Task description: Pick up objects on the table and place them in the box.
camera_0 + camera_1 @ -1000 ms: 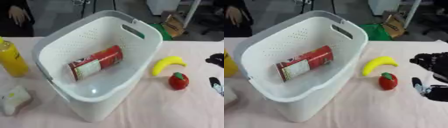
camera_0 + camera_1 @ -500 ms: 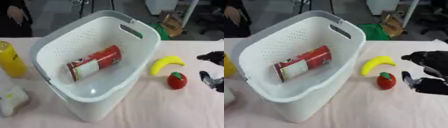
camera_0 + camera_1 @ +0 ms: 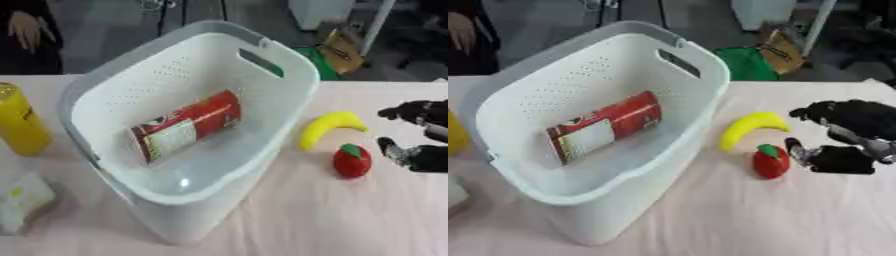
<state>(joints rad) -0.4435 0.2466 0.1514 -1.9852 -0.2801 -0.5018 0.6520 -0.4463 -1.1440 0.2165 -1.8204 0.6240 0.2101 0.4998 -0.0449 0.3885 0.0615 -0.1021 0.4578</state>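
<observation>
A white perforated basket stands mid-table with a red snack canister lying inside it. To its right lie a yellow banana and a red apple-like fruit with a green top. My right hand reaches in from the right edge, fingers and thumb spread apart, just right of the red fruit and not holding anything. A yellow bottle stands left of the basket, and a pale packet lies at the lower left. My left hand does not show.
The table wears a pale pink cloth. Beyond its far edge are a green bag, a cardboard box and chair legs. A person stands at the far left, away from the objects.
My right hand has come further in from the right edge, toward the red fruit, its fingers spread. The fruits, basket and canister have stayed put; the view has shifted slightly.
</observation>
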